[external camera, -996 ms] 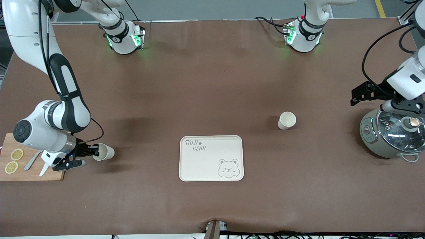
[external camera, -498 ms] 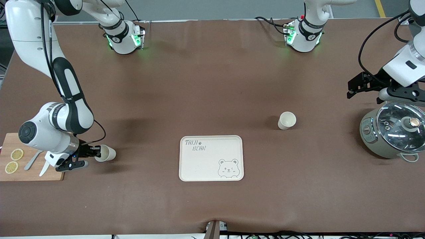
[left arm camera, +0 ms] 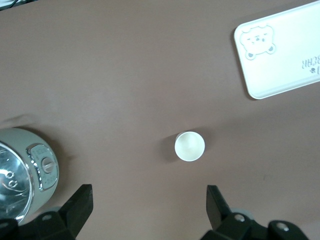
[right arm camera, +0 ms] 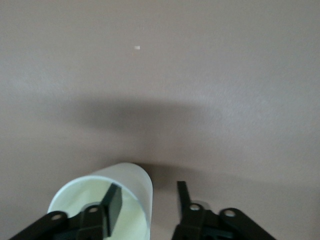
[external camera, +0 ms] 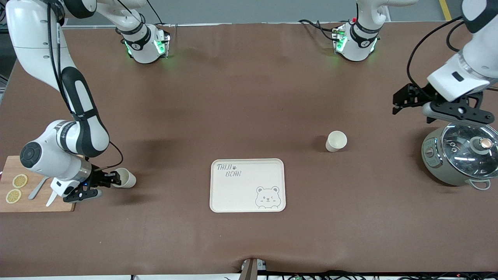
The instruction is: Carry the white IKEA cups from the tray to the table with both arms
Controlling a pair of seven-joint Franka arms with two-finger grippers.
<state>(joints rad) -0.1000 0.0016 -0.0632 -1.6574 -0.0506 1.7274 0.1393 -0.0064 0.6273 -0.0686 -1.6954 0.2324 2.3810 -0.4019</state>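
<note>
The right gripper (external camera: 102, 186) sat low at the right arm's end of the bench (external camera: 249, 97), its fingers (right arm camera: 112, 202) straddling the wall of one cup (external camera: 125, 178), one finger inside the rim and one outside; the cup stood on the table as the fingers opened, just beside a wooden board (external camera: 35, 206) carrying lemon slices (external camera: 16, 188) and a utensil. The second cup (external camera: 336, 140) stood upright and alone toward the left arm's end, a little farther from the front camera than the tray (external camera: 248, 185), near it but apart. The tray carried two short lines of lettering and a bear drawing in one corner. The left gripper (external camera: 428, 107) hung in the air beside the pot (external camera: 459, 155) with its glass lid, fingers (left arm camera: 77, 206) spread wide and holding nothing; in its wrist view the second cup (left arm camera: 189, 146) lay between the pot (left arm camera: 22, 172) and the tray (left arm camera: 280, 50).
</note>
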